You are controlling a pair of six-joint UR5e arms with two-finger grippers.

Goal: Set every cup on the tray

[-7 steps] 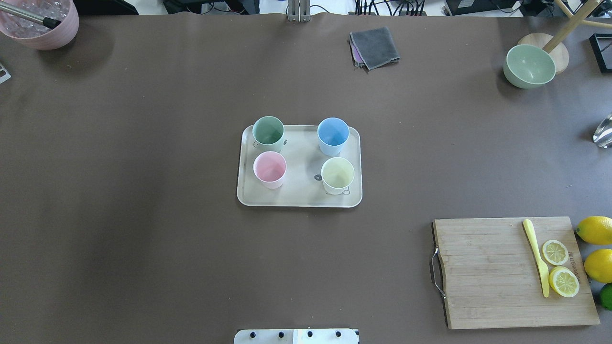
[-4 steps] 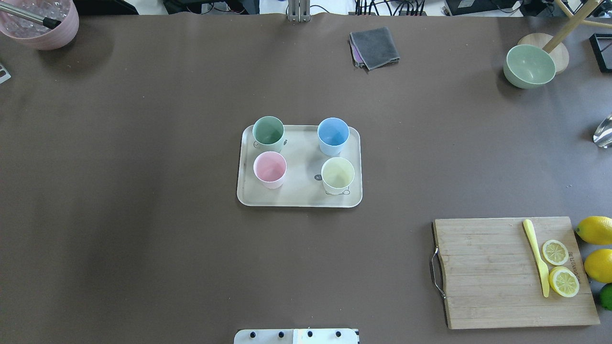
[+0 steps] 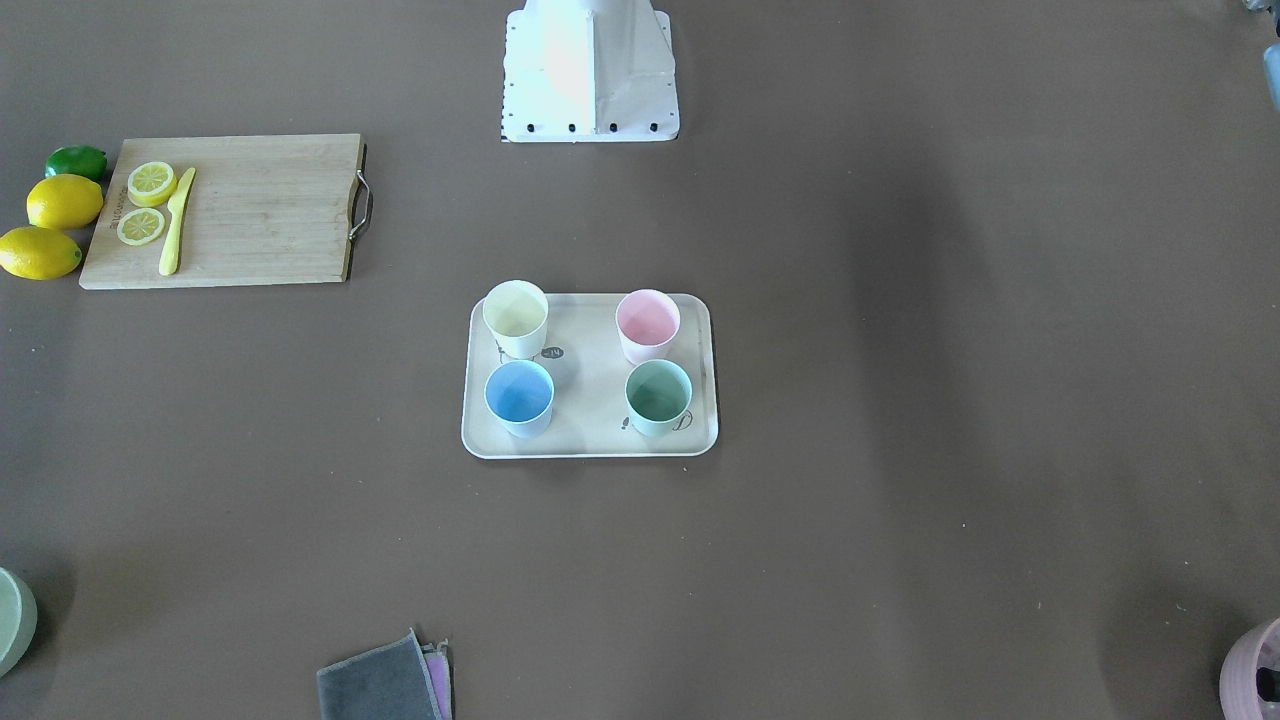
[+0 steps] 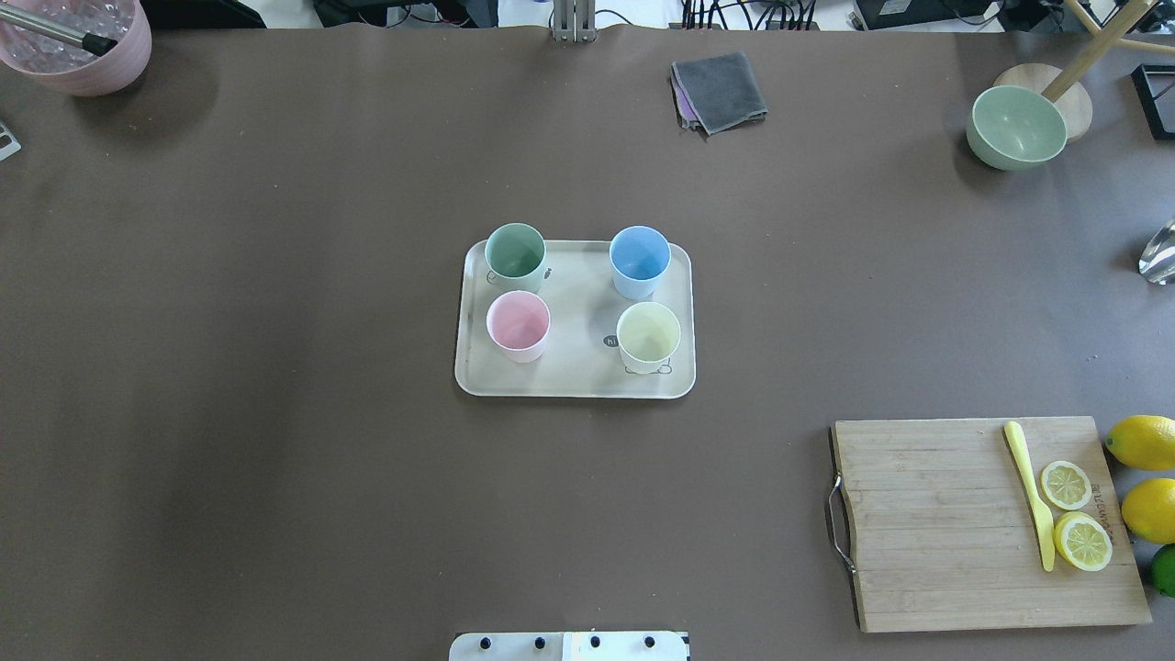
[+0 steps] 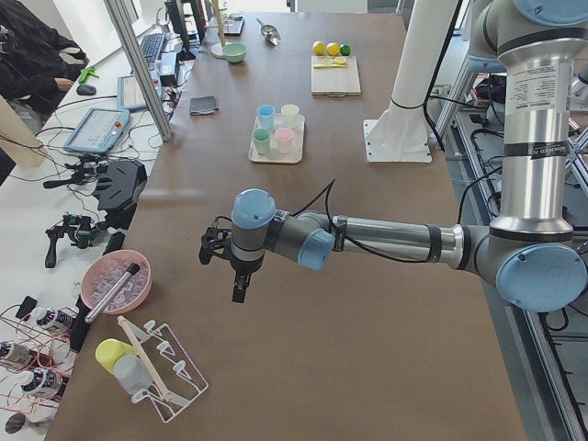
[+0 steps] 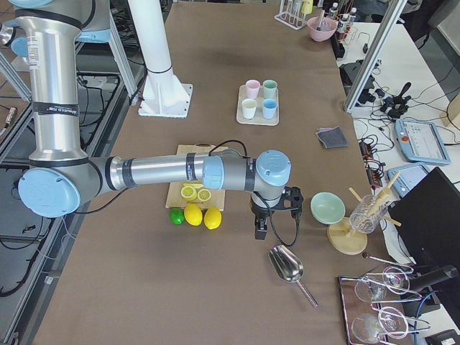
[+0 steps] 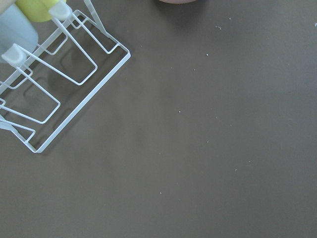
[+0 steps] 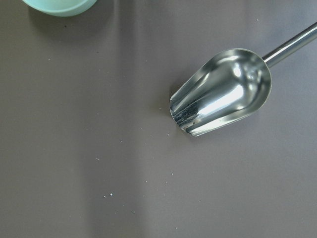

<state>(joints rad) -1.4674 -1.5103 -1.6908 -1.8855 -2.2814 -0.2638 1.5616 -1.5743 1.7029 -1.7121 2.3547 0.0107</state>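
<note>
The cream tray (image 4: 576, 375) lies at the table's middle, also in the front-facing view (image 3: 588, 440). On it stand four upright cups: mint green (image 4: 515, 255), blue (image 4: 640, 259), pink (image 4: 519, 325) and pale yellow (image 4: 648, 336). My left gripper (image 5: 237, 292) hangs over the table's left end, far from the tray; I cannot tell if it is open or shut. My right gripper (image 6: 260, 231) hangs over the table's right end, past the lemons; I cannot tell its state either. Neither gripper shows in the overhead, front-facing or wrist views.
A wooden cutting board (image 4: 927, 523) with lemon slices and a yellow knife lies at the near right, lemons beside it. A green bowl (image 4: 1016, 127), a grey cloth (image 4: 719, 90) and a pink pot (image 4: 78, 41) stand at the back. A wire rack (image 7: 54, 84) lies under the left wrist, a metal scoop (image 8: 223, 91) under the right.
</note>
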